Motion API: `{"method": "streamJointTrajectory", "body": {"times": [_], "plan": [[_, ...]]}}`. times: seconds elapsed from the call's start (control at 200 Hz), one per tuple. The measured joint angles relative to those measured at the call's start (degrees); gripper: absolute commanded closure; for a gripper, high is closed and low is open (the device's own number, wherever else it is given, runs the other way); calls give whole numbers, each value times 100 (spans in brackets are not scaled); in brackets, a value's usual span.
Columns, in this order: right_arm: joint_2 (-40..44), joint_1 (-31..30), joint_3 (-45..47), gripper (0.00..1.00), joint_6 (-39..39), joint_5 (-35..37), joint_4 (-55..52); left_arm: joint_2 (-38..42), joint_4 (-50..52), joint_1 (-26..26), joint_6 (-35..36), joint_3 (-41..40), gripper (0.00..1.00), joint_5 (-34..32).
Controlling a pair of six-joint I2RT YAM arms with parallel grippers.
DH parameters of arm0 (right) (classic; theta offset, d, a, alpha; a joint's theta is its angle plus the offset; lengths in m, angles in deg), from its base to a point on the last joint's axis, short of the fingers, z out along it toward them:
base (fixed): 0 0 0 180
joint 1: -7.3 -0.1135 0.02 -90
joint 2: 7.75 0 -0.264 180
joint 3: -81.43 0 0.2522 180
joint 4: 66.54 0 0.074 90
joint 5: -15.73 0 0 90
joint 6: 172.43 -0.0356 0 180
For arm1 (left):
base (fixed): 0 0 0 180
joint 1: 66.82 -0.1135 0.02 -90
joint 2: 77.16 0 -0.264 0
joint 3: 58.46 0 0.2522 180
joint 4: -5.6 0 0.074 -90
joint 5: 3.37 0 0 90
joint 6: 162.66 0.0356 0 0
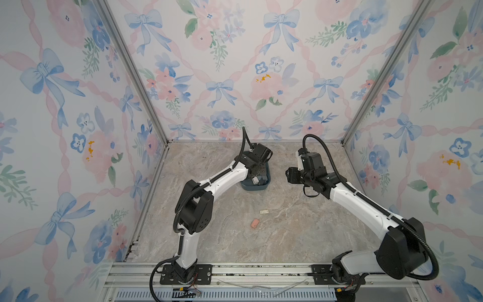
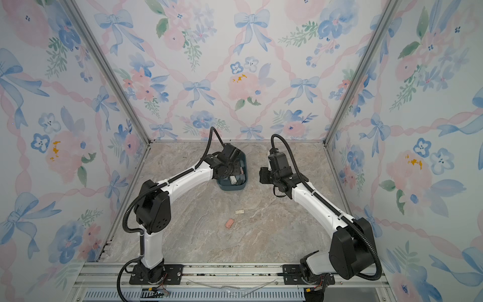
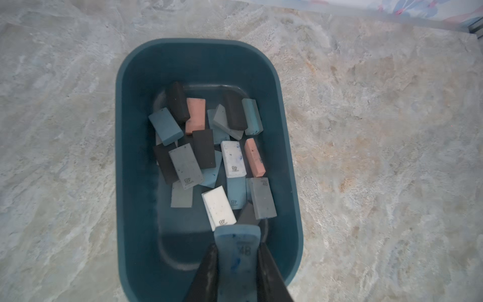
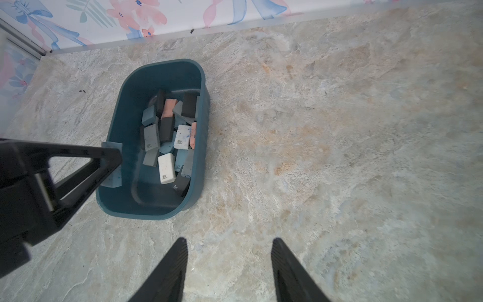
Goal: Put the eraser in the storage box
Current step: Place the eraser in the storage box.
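Observation:
The storage box (image 3: 122, 136) is a dark teal tub with several erasers lying in it: black, pink, blue, grey and white. My left gripper (image 3: 237, 247) hangs over the box's near end, shut on a pale blue eraser (image 3: 235, 235) marked 4B. In the right wrist view that eraser (image 4: 113, 180) shows between the left fingers (image 4: 104, 157), just above the box's rim (image 4: 162, 209). In both top views the left wrist covers much of the box (image 1: 257, 186) (image 2: 235, 187). My right gripper (image 4: 230, 241) is open and holds nothing, above bare table to the right of the box.
A pink eraser (image 1: 254, 223) (image 2: 229, 223) and a whitish eraser (image 1: 264, 211) (image 2: 239, 212) lie loose on the marble table in front of the box. Flowered walls close in the back and both sides. An aluminium rail (image 1: 261, 272) runs along the front.

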Motion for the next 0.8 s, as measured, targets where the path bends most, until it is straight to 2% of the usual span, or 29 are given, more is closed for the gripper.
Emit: {"method": "streamJointTrajectory", "body": {"times": [0.385,0.55,0.8], "plan": [[0,44,-22,45,0,20,-74,-1021,17,-37,157,509,76,518],[2,46,-20,45,-2,15,-76,-1143,59,-37,170,509,69,605],[15,74,-17,45,-2,-9,-76,-1150,59,-37,195,544,49,621]]}}
